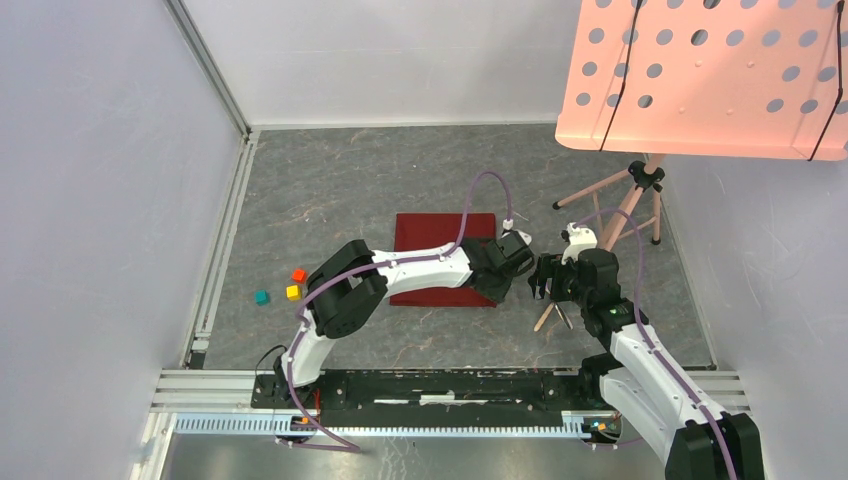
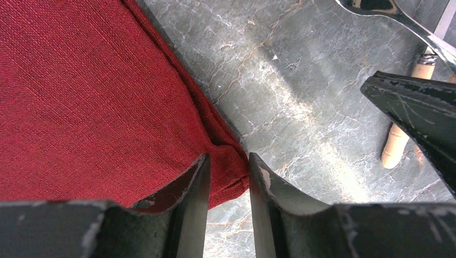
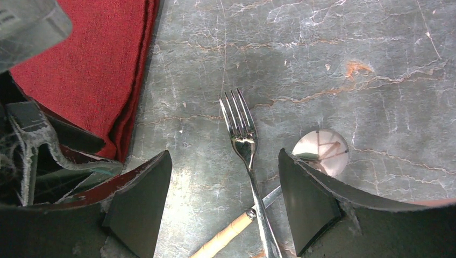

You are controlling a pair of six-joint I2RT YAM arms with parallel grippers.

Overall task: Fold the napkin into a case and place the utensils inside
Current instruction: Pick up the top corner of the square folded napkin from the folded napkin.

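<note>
The dark red napkin (image 1: 430,240) lies folded flat on the grey table, its layered edge (image 3: 129,107) showing in the right wrist view. My left gripper (image 1: 498,290) sits at its near right corner. In the left wrist view that gripper (image 2: 228,159) stands narrowly open astride the puckered corner of the napkin (image 2: 97,91), which rests on the table. My right gripper (image 3: 223,156) hangs wide open over the silver fork (image 3: 244,140), nothing held. The fork's neck runs between the fingers and crosses a wood-handled utensil (image 3: 231,234). In the top view the utensils (image 1: 556,315) lie just under the right gripper (image 1: 545,283).
Red (image 1: 298,274), yellow (image 1: 292,292) and teal (image 1: 261,297) cubes sit left of the napkin. A pink perforated board (image 1: 715,75) on a tripod (image 1: 630,200) stands at the back right. White walls close in both sides, and a metal rail (image 1: 450,385) runs along the near edge.
</note>
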